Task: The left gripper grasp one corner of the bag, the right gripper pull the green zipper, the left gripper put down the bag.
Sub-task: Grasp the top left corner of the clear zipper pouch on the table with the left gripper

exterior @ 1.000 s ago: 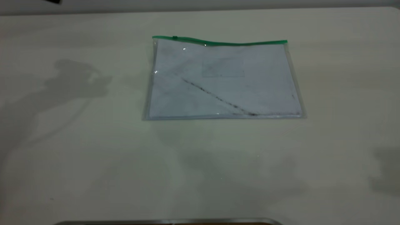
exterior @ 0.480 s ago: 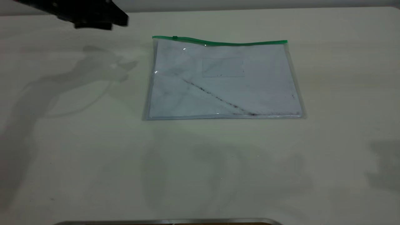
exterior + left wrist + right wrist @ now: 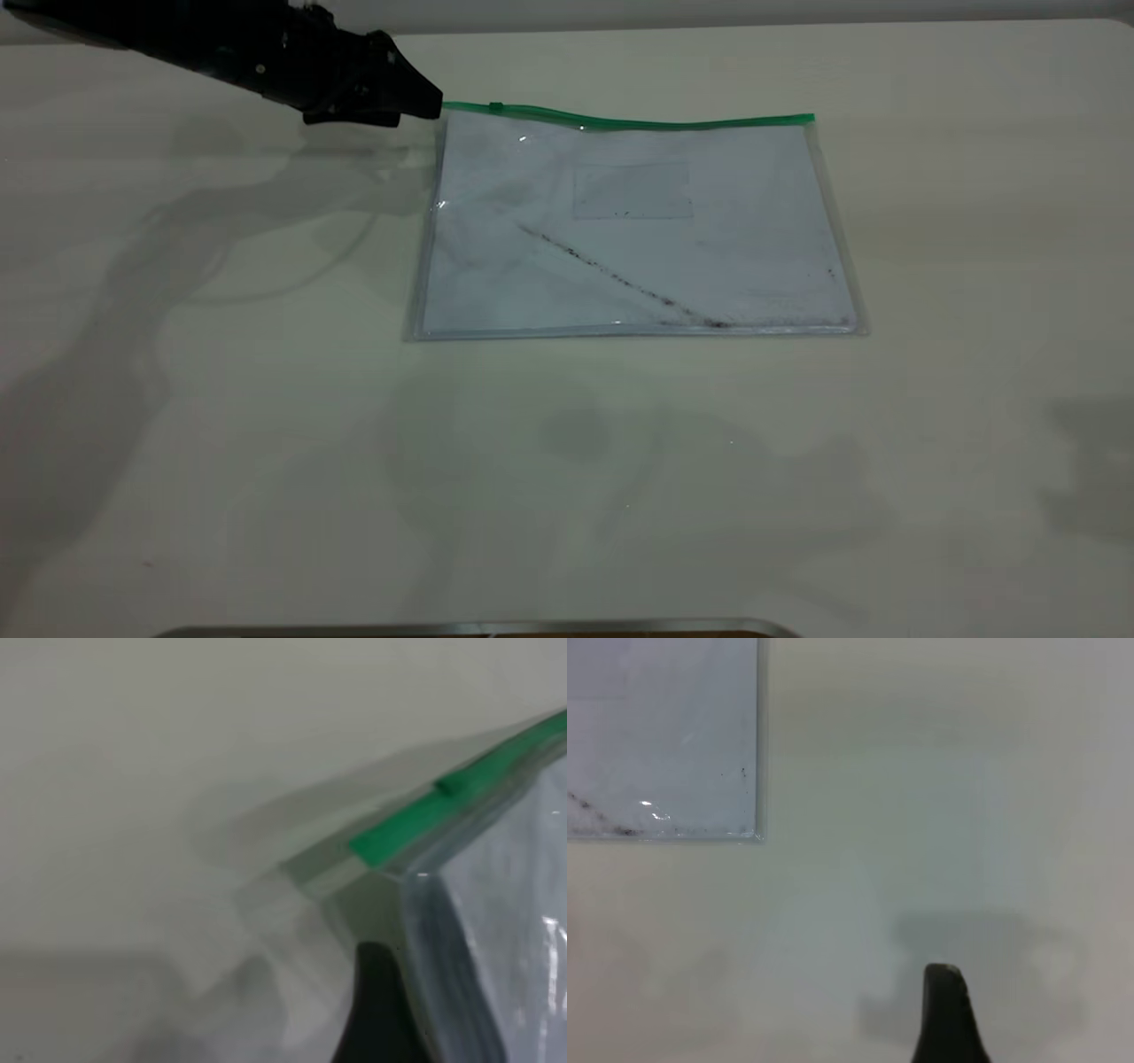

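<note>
Since 0.5 s ago, left gripper (image 3: 416, 99) has advanced to bag's far-left corner, tip just beside green zipper (image 3: 629, 120) end; jaws are open. Bag (image 3: 633, 230) lies flat, centre of table (image 3: 266, 443), zipper along far edge. Right gripper (image 3: 946, 1010) hovers off bag's near-right corner; only one finger visible.

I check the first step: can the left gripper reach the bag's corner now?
Probably yes. The left gripper is right beside the bag, at the corner where the green zipper ends, and nothing lies between them.
</note>
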